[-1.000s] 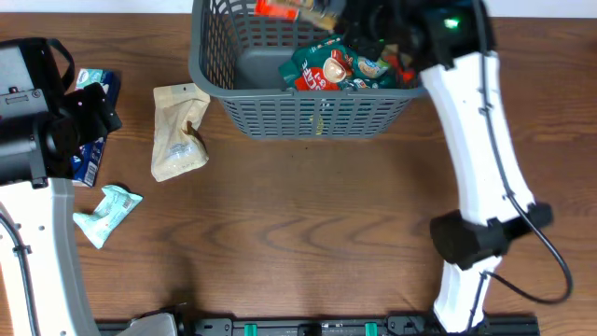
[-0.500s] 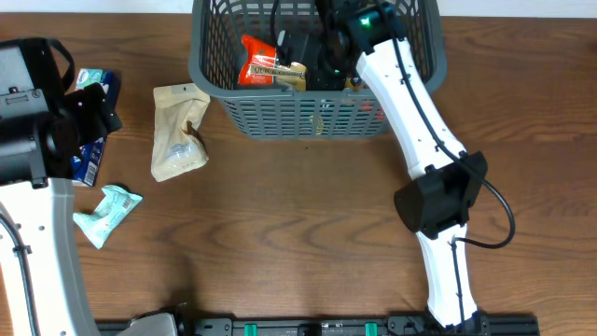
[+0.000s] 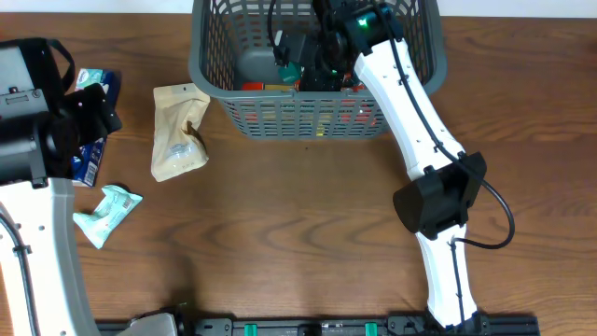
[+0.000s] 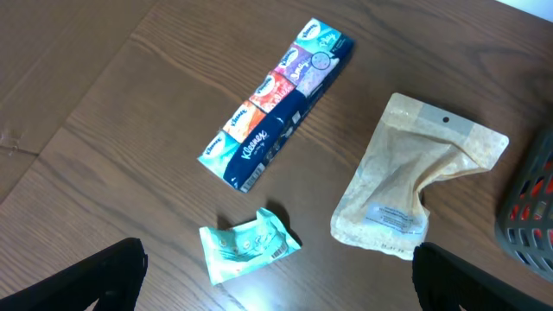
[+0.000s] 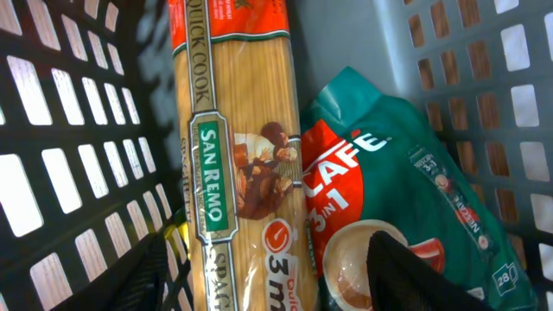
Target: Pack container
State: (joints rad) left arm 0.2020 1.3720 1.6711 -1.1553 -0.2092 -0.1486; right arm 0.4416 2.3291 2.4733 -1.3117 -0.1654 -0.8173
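Left claw (image 4: 276, 252) gapes empty over wooden table (image 4: 121, 130), right claw (image 5: 270, 250) spread empty inside container (image 3: 199, 47).

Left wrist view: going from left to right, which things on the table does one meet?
In order: tissue pack → beige pouch → basket. The teal packet lies within the tissue pack's span, so it is left out.
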